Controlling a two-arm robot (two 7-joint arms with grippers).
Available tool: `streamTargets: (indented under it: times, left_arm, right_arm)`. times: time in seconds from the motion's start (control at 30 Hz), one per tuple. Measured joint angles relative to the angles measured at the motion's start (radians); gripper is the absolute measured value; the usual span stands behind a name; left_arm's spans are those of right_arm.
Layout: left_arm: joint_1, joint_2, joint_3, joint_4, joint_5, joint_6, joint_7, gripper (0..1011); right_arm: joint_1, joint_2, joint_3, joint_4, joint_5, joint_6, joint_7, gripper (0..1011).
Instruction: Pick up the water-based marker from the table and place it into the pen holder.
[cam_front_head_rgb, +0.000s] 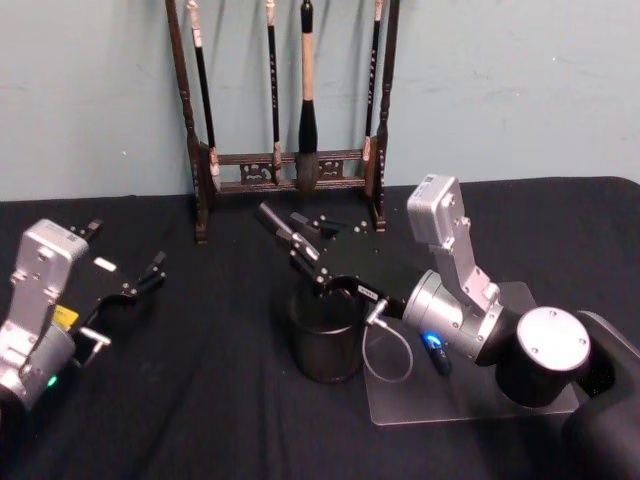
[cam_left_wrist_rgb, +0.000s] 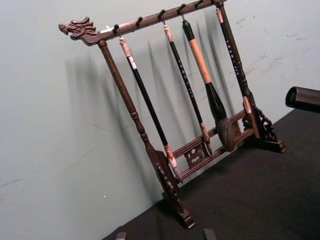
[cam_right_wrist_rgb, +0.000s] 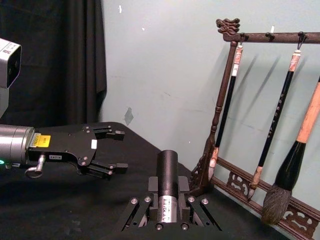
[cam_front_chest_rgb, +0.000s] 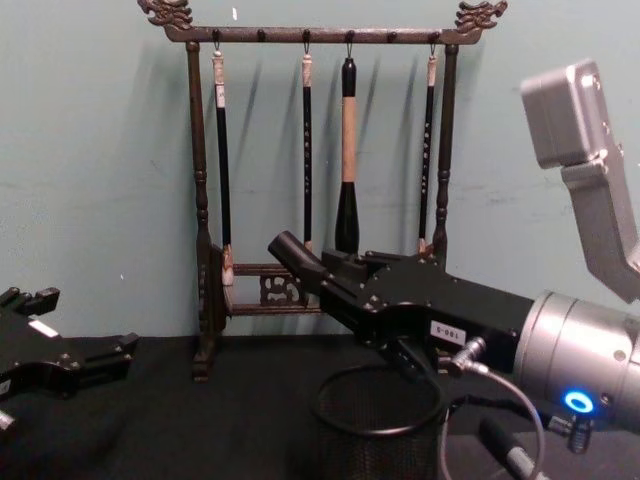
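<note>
Right gripper (cam_front_head_rgb: 306, 252) clamped on marker (cam_front_head_rgb: 276, 222), tilted above pen holder (cam_front_head_rgb: 325, 350) rim at its 11 o'clock; left gripper (cam_front_head_rgb: 128, 250) parked at 9 o'clock, jaws apart.

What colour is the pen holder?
The pen holder is black wire mesh, clearest in the chest view.

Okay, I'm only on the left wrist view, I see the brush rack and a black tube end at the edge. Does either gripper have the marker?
Observer: Yes, the right gripper is shut on the marker.
Operator: Where's the pen holder?
Observer: The pen holder stands on the table just beneath that gripper; the marker tilts above it, not inside.
Operator: And the left gripper?
Observer: The left gripper is open, off to the holder's left.
</note>
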Motion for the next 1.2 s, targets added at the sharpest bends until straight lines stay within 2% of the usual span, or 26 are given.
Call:
streamTargets:
  times: [0.13, 0.27, 0.3, 0.47, 0.5, 0.63, 0.7, 0.73, 0.83, 0.87, 0.9, 1.0, 1.2]
  left_arm:
    - [0.0, 0.0, 0.0, 0.0, 0.0, 0.0, 0.0, 1001]
    - [0.0, 0.0, 0.0, 0.0, 0.0, 0.0, 0.0, 1001]
    - [0.0, 0.0, 0.0, 0.0, 0.0, 0.0, 0.0, 1001]
    - [0.0, 0.0, 0.0, 0.0, 0.0, 0.0, 0.0, 1001]
    - [0.0, 0.0, 0.0, 0.0, 0.0, 0.0, 0.0, 1001]
    - [0.0, 0.0, 0.0, 0.0, 0.0, 0.0, 0.0, 1001]
    - [0.0, 0.0, 0.0, 0.0, 0.0, 0.0, 0.0, 1001]
    - [0.0, 0.0, 0.0, 0.0, 0.0, 0.0, 0.0, 1001]
    - [0.0, 0.0, 0.0, 0.0, 0.0, 0.0, 0.0, 1001]
    - [0.0, 0.0, 0.0, 0.0, 0.0, 0.0, 0.0, 1001]
    - [0.0, 0.0, 0.0, 0.0, 0.0, 0.0, 0.0, 1001]
    - [0.0, 0.0, 0.0, 0.0, 0.0, 0.0, 0.0, 1001]
    - [0.0, 0.0, 0.0, 0.0, 0.0, 0.0, 0.0, 1001]
  right_arm:
    - [0.0, 0.0, 0.0, -0.001, 0.0, 0.0, 0.0, 237]
    - [-0.001, 0.0, 0.001, -0.001, 0.0, 0.001, 0.0, 325]
    - [-0.001, 0.0, 0.001, -0.001, 0.0, 0.001, 0.0, 388]
    - [-0.001, 0.0, 0.001, -0.001, 0.0, 0.001, 0.0, 530]
    - [-0.001, 0.0, 0.001, -0.001, 0.0, 0.001, 0.0, 591]
    - [-0.001, 0.0, 0.001, -0.001, 0.0, 0.001, 0.0, 661]
    - [-0.001, 0.0, 0.001, -0.001, 0.0, 0.001, 0.0, 765]
    - [-0.001, 0.0, 0.001, -0.001, 0.0, 0.001, 0.0, 765]
    - [-0.001, 0.0, 0.001, -0.001, 0.0, 0.001, 0.0, 892]
    - [-0.001, 0.0, 0.001, -0.001, 0.0, 0.001, 0.0, 892]
    - [-0.001, 0.0, 0.001, -0.001, 0.0, 0.001, 0.0, 941]
    - [-0.001, 0.0, 0.001, -0.001, 0.0, 0.001, 0.0, 1000]
    - [-0.001, 0.0, 0.001, -0.001, 0.0, 0.001, 0.0, 1003]
